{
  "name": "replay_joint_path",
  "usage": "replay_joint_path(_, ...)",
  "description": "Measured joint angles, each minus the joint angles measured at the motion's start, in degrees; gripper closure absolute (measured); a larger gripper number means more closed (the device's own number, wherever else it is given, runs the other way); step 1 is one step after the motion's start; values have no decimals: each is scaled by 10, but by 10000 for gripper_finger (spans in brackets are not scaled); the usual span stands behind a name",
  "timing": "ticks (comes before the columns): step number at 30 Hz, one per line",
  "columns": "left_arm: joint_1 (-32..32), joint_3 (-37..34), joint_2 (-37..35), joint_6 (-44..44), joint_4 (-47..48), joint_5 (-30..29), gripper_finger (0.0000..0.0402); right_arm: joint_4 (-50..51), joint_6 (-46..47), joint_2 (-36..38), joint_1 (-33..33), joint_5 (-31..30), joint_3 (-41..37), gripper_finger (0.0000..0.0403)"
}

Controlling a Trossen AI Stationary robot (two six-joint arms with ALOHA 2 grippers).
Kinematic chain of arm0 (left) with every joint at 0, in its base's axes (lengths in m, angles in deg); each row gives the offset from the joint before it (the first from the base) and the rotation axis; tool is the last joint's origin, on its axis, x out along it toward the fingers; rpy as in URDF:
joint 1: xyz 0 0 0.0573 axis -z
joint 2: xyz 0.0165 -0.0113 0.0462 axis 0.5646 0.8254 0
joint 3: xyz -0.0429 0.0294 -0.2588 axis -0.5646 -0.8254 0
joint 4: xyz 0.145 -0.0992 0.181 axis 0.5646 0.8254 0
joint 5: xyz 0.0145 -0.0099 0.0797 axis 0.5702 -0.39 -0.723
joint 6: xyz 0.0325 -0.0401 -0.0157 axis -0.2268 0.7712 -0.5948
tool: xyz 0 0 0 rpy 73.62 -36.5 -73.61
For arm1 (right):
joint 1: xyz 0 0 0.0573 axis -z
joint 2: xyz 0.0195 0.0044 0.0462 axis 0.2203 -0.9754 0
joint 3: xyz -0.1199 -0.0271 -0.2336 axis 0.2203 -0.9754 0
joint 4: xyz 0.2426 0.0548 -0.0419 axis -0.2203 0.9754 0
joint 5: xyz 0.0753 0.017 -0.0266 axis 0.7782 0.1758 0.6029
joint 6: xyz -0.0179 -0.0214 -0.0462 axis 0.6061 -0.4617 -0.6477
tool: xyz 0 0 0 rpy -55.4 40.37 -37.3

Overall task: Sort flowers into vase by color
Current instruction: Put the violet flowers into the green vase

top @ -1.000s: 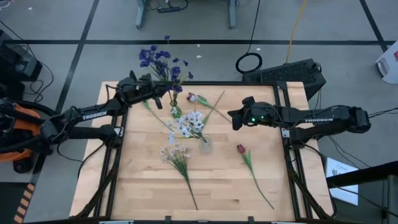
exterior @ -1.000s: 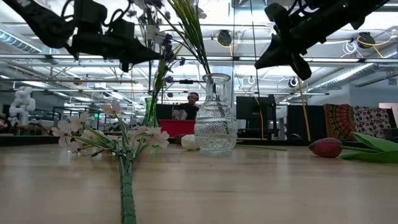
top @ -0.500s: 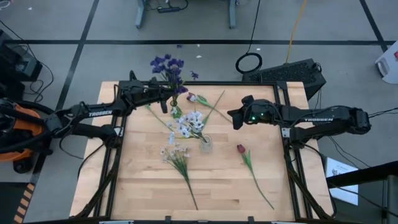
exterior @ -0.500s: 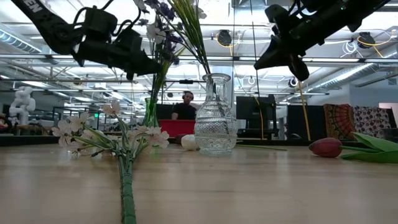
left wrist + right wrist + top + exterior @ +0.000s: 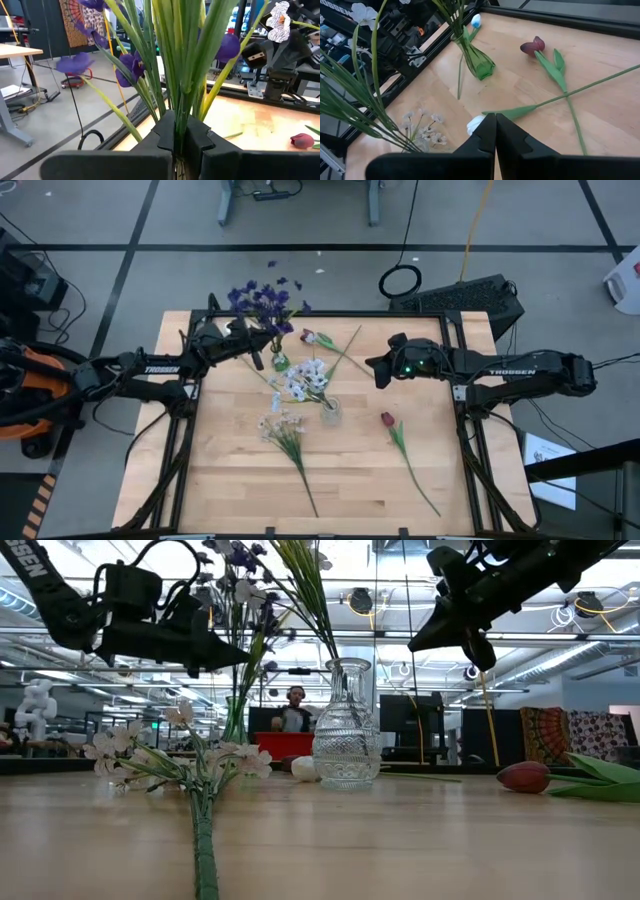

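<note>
White "TROSSEN" lettering on left arm (image 5: 160, 368), high view. Same "TROSSEN" wordmark on right arm (image 5: 510, 374). White letters, partly cut off, on left arm in low view: "SEN" can be read. No other legible text.

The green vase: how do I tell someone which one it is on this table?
Look at the wooden table, far edge, on the left arm's side. The green vase stands there just past the left end effector, which grips purple flowers above it. Unlike the clear glass vase near the table's middle, it is small, tinted green and flared at its base.
</note>
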Motion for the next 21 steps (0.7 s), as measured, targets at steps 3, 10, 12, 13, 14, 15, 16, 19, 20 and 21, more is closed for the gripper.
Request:
replay_joint_path(3, 3, 0, 0, 0, 5, 0, 373, 0, -8, 0, 4, 1, 0, 403)
replay_joint_path(10, 18, 0, 0, 0, 14, 2, 363, 0, -32, 0, 10, 14, 0, 403)
replay_joint_path(12, 22, 0, 0, 0, 36, 3, 361, 0, -38, 0, 10, 15, 0, 403)
replay_joint_path(13, 24, 0, 0, 1, 46, 3, 357, 0, -40, 0, 10, 16, 0, 403)
replay_joint_path(14, 26, 0, 0, 1, 54, 3, 353, 0, -43, 0, 10, 19, 0, 403)
replay_joint_path(15, 29, 0, 0, 1, 61, 4, 346, 0, -48, 0, 10, 25, 0, 403)
replay_joint_path(16, 30, 0, 0, 1, 67, 4, 338, 0, -53, 0, 10, 25, 0, 403)
replay_joint_path(19, 36, 0, 0, 1, 70, 4, 308, 0, -61, 0, 10, 26, 0, 403)
replay_joint_path(20, 36, 0, 0, 1, 70, 4, 297, 0, -65, 0, 10, 26, 0, 403)
replay_joint_path(21, 36, 0, 0, 1, 70, 4, 286, 0, -68, 0, 10, 26, 0, 403)
